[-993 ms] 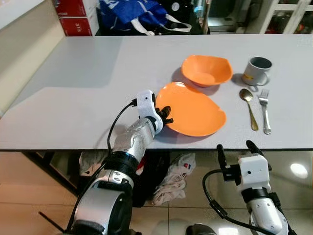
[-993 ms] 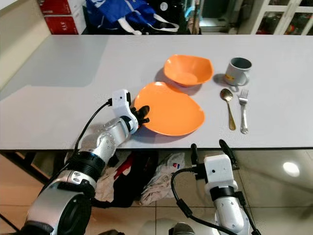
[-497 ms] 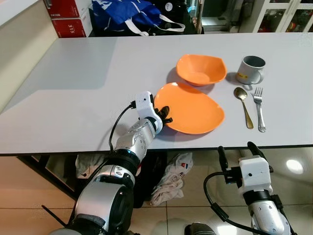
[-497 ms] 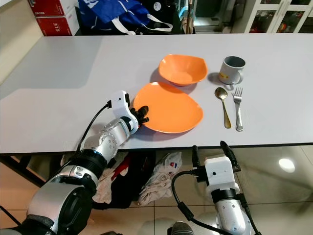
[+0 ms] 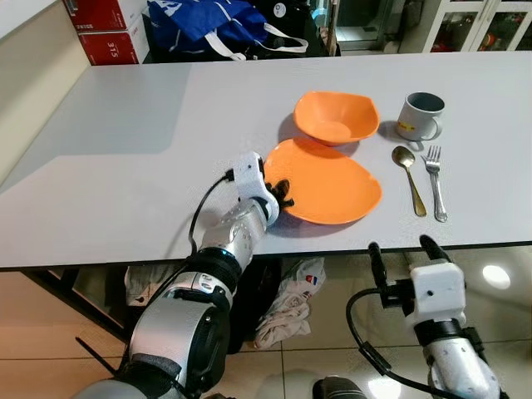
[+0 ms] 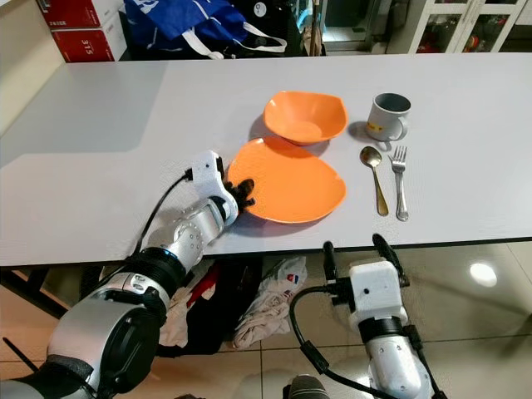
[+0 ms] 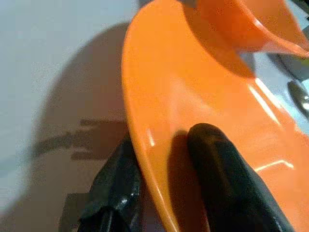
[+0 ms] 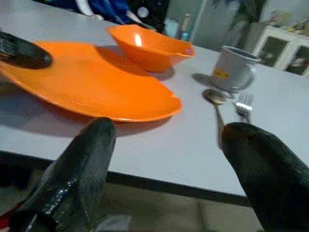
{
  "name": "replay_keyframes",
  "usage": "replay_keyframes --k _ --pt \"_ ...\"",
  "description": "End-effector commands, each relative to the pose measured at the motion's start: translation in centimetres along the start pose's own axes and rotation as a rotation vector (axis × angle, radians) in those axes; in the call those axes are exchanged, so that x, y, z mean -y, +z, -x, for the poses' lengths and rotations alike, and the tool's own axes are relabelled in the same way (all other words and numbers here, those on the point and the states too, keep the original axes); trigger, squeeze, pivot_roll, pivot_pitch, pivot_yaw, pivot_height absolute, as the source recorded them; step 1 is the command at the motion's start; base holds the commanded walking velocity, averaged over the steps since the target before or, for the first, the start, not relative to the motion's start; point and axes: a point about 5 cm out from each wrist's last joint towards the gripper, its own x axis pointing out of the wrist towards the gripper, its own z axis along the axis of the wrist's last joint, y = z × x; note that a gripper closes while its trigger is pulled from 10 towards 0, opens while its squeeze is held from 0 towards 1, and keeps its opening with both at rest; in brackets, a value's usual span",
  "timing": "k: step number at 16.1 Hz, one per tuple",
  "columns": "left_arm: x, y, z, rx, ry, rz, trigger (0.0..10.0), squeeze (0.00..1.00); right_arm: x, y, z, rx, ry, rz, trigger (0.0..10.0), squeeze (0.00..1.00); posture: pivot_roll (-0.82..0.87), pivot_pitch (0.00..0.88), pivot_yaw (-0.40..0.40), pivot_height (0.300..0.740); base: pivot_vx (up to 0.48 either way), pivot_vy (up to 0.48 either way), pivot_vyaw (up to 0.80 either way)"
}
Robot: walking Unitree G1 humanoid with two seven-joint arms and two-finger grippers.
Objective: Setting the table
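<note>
Pinching glossy orange plate (image 5: 332,183): left gripper (image 5: 279,193).

Barely any readable text here
Red box (image 5: 106,48) by the far wall reads "315"; the mug's (image 5: 419,116) yellow label is too small to read.

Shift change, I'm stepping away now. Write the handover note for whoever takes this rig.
Left claw: shut on the near-left rim of the orange plate, one finger on top, one underneath.
Right claw: open, holding nothing, just off the near table edge, above table height, in front of the spoon and fork.
On the table: orange bowl just behind the plate, grey mug to its right, spoon and fork side by side in front of the mug, right of the plate.
Done: bowl, mug and cutlery laid out.
Left: probably settle the plate in place and release it.
</note>
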Motion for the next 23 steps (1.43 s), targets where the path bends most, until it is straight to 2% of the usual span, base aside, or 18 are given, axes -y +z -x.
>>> replay_keyframes --k 1,2,3,12,16,23 --pt "5.2 -2.5 -0.3 -0.086 -0.095 0.011 10.0 0.67 0.1 0.4 0.1 0.000 0.015 -0.021 10.0 0.00 -0.28 0.055 0.077 0.727 0.000 0.000 0.00" --pt "5.4 -2.6 -0.4 -0.091 -0.097 0.019 10.0 0.98 0.3 0.5 0.4 -0.005 0.029 -0.019 10.0 0.00 -0.29 0.058 0.077 0.727 0.000 0.000 0.00" --pt "5.5 -2.6 -0.4 -0.093 -0.098 0.022 10.0 1.00 0.3 0.5 0.5 -0.007 0.034 -0.018 10.0 0.00 -0.30 0.060 0.075 0.727 0.000 0.000 0.00" --pt "6.5 -2.4 -0.5 -0.098 -0.106 0.058 10.0 1.00 0.2 0.7 0.9 -0.035 0.051 -0.023 10.0 0.00 -0.31 0.063 0.077 0.727 0.000 0.000 0.00" --pt "6.5 -3.1 -0.4 -0.141 -0.087 0.049 10.0 1.00 0.1 0.6 1.0 -0.043 0.054 -0.024 10.0 0.00 -0.31 0.066 0.079 0.727 0.000 0.000 0.00" --pt "7.6 -4.2 -0.3 -0.194 -0.125 0.058 10.0 1.00 0.0 0.4 0.9 -0.052 0.056 -0.020 10.0 0.00 -0.31 0.062 0.081 0.727 0.000 0.000 0.00"
